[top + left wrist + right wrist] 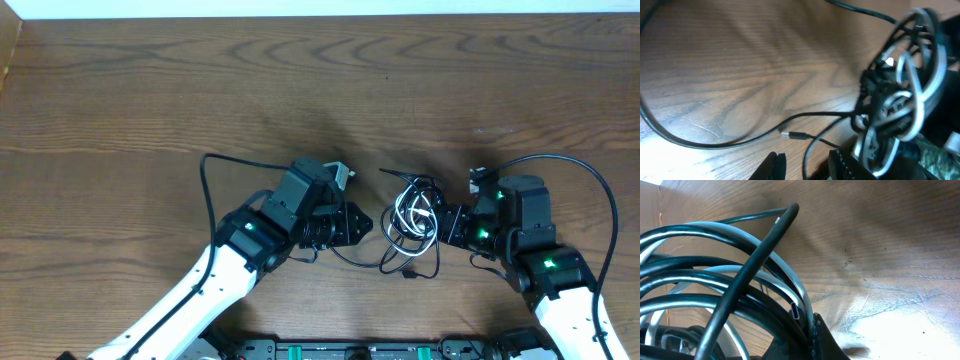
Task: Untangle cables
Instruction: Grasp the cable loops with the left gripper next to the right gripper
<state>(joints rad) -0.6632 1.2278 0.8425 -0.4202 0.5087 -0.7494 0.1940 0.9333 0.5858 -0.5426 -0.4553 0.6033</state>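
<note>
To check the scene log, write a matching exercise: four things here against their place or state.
1 tangled bundle of white and black cables
2 left gripper
3 right gripper
4 small metal-tipped plug

A lying flat on the brown wooden table
B jaws open, left of the bundle
C between both grippers
D at the bundle's right side

Pairs: 1-C, 2-B, 3-D, 4-A

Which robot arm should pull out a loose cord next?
Left. The left gripper is open with a thin black cord lying beneath it, while the right gripper seems to hold the cable bundle.
</note>
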